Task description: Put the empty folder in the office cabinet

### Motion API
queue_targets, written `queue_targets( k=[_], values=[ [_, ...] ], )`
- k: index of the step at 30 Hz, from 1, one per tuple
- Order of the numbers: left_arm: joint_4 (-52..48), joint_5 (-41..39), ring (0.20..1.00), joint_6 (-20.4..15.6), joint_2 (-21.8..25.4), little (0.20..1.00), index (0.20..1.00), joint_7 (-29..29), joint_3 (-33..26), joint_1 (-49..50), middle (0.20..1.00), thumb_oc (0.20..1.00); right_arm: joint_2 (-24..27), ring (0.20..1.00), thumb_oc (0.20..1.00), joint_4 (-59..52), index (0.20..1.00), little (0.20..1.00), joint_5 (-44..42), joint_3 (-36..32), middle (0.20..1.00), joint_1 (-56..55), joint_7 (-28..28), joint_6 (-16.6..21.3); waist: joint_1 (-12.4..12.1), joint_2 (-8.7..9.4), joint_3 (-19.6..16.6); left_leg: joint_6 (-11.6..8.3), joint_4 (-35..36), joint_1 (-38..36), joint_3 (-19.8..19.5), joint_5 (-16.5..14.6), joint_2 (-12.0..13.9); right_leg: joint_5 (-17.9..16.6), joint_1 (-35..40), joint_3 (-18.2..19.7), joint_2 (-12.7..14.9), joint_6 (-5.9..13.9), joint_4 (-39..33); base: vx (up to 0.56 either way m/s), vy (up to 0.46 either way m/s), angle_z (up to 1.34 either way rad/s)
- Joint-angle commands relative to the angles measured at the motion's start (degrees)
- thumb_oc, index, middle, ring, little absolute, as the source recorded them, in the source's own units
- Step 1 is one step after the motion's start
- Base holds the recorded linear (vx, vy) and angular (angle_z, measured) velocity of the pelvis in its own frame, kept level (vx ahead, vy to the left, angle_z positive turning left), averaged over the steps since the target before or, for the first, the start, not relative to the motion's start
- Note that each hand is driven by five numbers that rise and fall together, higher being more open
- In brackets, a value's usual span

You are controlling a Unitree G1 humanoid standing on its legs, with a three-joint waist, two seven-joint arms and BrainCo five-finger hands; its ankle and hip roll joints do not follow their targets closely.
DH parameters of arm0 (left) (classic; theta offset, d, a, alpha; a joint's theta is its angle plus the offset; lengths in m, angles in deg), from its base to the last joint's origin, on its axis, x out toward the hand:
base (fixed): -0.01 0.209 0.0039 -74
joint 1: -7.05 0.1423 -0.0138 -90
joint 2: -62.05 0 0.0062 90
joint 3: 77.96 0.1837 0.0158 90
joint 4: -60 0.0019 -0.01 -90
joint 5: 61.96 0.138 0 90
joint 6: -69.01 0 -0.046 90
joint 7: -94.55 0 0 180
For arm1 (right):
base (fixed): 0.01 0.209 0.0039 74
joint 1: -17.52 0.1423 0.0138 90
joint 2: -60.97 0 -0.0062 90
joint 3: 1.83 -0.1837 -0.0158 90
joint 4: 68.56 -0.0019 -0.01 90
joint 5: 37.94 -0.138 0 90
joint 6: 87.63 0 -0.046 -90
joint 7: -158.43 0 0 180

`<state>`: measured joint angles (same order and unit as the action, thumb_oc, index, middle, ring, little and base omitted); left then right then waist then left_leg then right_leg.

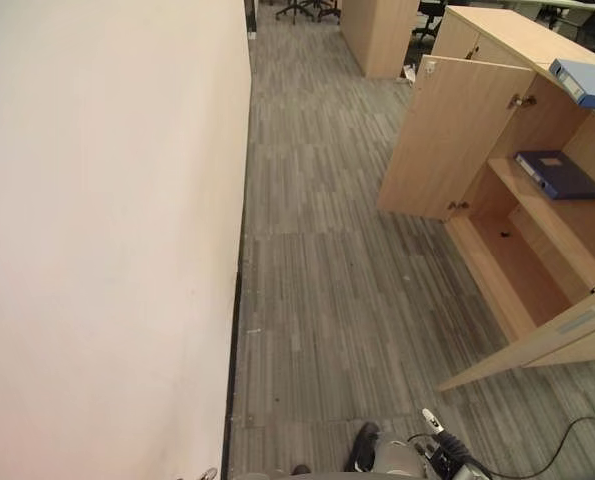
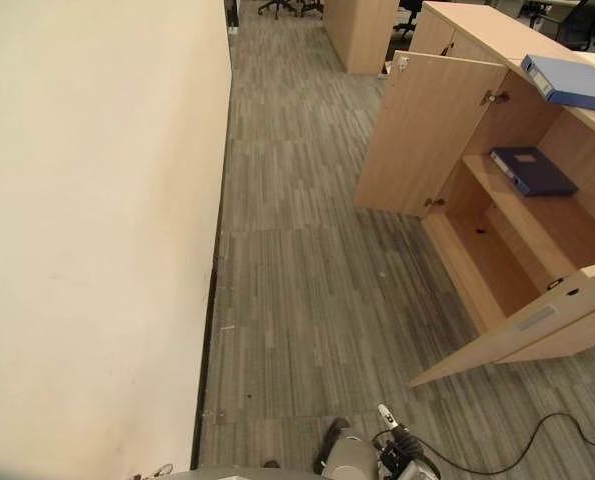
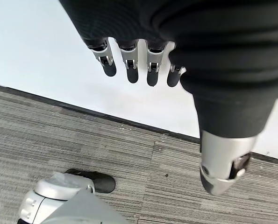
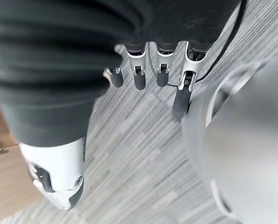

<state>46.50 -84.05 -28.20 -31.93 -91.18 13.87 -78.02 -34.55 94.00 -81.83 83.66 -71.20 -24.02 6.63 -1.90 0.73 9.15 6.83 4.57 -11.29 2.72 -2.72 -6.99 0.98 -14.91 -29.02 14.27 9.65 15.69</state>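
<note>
A wooden office cabinet (image 1: 552, 235) stands at the right with both doors swung open. A dark blue folder (image 1: 557, 173) lies flat on its upper shelf, and the lower shelf below it is bare. A lighter blue folder (image 1: 587, 82) lies on the cabinet's top. My left hand (image 3: 129, 65) hangs over the grey floor near the white wall, fingers relaxed and holding nothing. My right hand (image 4: 139, 77) hangs over the floor as well, fingers loose and empty. Both hands are well away from the cabinet.
A white wall (image 1: 107, 240) runs along the whole left side. The cabinet's far door (image 1: 447, 140) and near door (image 1: 547, 345) jut out over the striped grey floor (image 1: 327, 280). Another wooden unit (image 1: 377, 35) and office chairs (image 1: 302, 8) stand at the back.
</note>
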Motion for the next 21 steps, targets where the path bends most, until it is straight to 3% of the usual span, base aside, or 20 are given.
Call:
queue_targets(
  k=[1,5,7,9,10,13,14,15,16,17,18,20,21],
  values=[
    [2.1,1.0,1.0,-1.4,0.4,1.0,1.0,-0.1,-0.4,-1.6,1.0,1.0,-2.5,1.0,1.0,5.7,1.0,1.0,-1.3,0.7,1.0,-2.9,0.8,-1.5,0.6,-0.86,0.0,-5.05,0.4,0.2,-3.6,-2.7,0.5,-8.5,8.5,-0.1,-3.2,0.02,-9.0,0.27,-0.097,0.26],
    [1.9,0.8,1.0,-1.6,-0.1,1.0,1.0,-0.1,-0.1,-1.9,1.0,1.0,-1.9,1.0,1.0,7.5,1.0,1.0,-0.6,-0.5,1.0,-3.2,1.0,-1.5,1.6,-1.61,-2.9,-5.96,0.4,-1.7,-4.0,-4.7,2.1,-3.6,9.6,-0.7,-5.2,-2.28,-6.4,0.37,-0.108,0.27],
    [1.9,0.8,1.0,-1.5,-0.1,1.0,1.0,-0.1,-0.1,-1.9,1.0,1.0,-1.8,1.0,1.0,7.6,1.0,1.0,-0.6,-0.6,1.0,-3.1,1.0,-1.5,1.7,-1.67,-2.9,-6.05,0.4,-1.8,-4.1,-4.8,2.2,-3.4,9.7,-0.9,-5.2,-2.35,-6.3,0.21,-0.091,0.36],
    [1.4,1.1,1.0,-1.6,-0.2,1.0,1.0,-0.1,1.0,-2.6,1.0,1.0,-0.9,1.0,1.0,8.3,1.0,1.0,-0.6,-1.3,1.0,-2.8,0.9,-1.6,2.1,-1.52,-3.7,-7.81,-4.2,-1.8,-3.0,-6.5,3.7,-0.6,12.3,-2.2,-6.1,-3.67,-6.4,0.36,-0.195,0.4],
    [0.7,0.4,1.0,-2.0,-0.2,1.0,1.0,0.0,1.4,-3.0,1.0,1.0,-0.4,1.0,1.0,8.8,1.0,1.0,-1.0,-1.5,1.0,-2.1,0.7,-1.5,2.0,-0.95,-3.5,-11.03,-14.7,2.3,0.3,-6.0,4.8,0.6,15.1,-2.4,-6.8,-4.8,-7.7,0.24,-0.184,0.42],
    [-0.8,-1.1,1.0,-2.4,0.1,1.0,1.0,-0.1,1.5,-3.7,1.0,1.0,0.2,1.0,1.0,8.6,1.0,1.0,-1.2,-1.5,1.0,-0.9,0.6,-1.3,0.9,0.42,-1.3,-15.9,-35.3,12.1,3.0,-0.1,6.3,2.3,17.4,-1.9,-7.1,-7.11,-7.8,0.13,-0.16,0.06],
    [-1.1,-1.5,1.0,-2.4,0.1,1.0,1.0,-0.5,1.4,-4.0,1.0,1.0,0.7,1.0,1.0,8.6,1.0,1.0,-1.2,-1.7,1.0,-0.3,1.0,-1.1,0.6,0.66,-0.7,-16.91,-41.4,16.0,4.0,1.4,7.6,2.8,17.8,-1.8,-7.3,-7.91,-7.9,0.07,-0.131,-0.23],
    [-1.2,-1.8,1.0,-2.5,0.1,1.0,1.0,-0.8,1.3,-4.0,1.0,1.0,0.9,1.0,1.0,8.7,1.0,1.0,-1.2,-1.8,1.0,-0.3,1.3,-1.2,0.5,0.88,-0.4,-16.49,-43.1,17.9,5.5,1.3,9.1,3.4,18.2,-1.7,-7.4,-8.19,-8.1,0.11,-0.096,-0.17],
    [-1.1,-1.9,1.0,-2.5,0.1,1.0,1.0,-0.7,1.1,-3.7,1.0,1.0,1.0,1.0,1.0,8.9,1.0,1.0,-1.3,-1.8,1.0,-0.5,1.4,-1.3,0.5,1.21,-0.3,-15.25,-42.5,19.2,6.9,0.3,10.5,3.7,19.0,-1.8,-7.2,-8.19,-8.6,0.24,-0.032,-0.04],
    [-0.8,-1.5,1.0,-2.4,0.0,1.0,1.0,-0.7,1.2,-3.1,1.0,1.0,1.2,1.0,1.0,9.2,1.0,1.0,-0.4,-1.3,1.0,-0.8,1.5,-1.4,0.0,2.05,-0.5,-11.63,-37.7,21.8,9.3,-4.5,12.2,3.9,20.7,-1.4,-6.4,-7.71,-9.6,0.29,0.023,0.06],
    [-0.6,-1.2,1.0,-2.3,0.1,1.0,1.0,-0.7,1.1,-3.0,1.0,1.0,1.6,1.0,1.0,9.6,1.0,1.0,0.8,-1.0,1.0,-0.9,1.6,-1.4,-0.3,2.29,-0.7,-10.54,-33.4,23.6,9.2,-5.3,12.6,4.3,21.5,-1.0,-6.3,-7.24,-10.0,0.34,0.095,0.09],
    [-0.5,-1.7,1.0,-2.3,0.6,1.0,1.0,-0.9,0.6,-2.9,1.0,1.0,1.9,1.0,1.0,10.0,1.0,1.0,2.3,-1.1,1.0,-0.9,1.9,-1.4,-1.0,1.66,-1.1,-11.04,-17.7,22.6,7.1,2.4,14.6,5.4,22.8,0.3,-6.4,-6.59,-9.4,0.25,0.112,0.02],
    [-0.5,-1.7,1.0,-2.3,0.6,1.0,1.0,-0.9,0.6,-2.9,1.0,1.0,1.9,1.0,1.0,10.0,1.0,1.0,2.3,-1.1,1.0,-0.9,1.9,-1.4,-1.0,1.71,-1.0,-11.05,-17.5,22.5,7.1,2.5,14.6,5.4,22.9,0.3,-6.4,-6.59,-9.4,0.19,0.091,-0.12]
  ],
)
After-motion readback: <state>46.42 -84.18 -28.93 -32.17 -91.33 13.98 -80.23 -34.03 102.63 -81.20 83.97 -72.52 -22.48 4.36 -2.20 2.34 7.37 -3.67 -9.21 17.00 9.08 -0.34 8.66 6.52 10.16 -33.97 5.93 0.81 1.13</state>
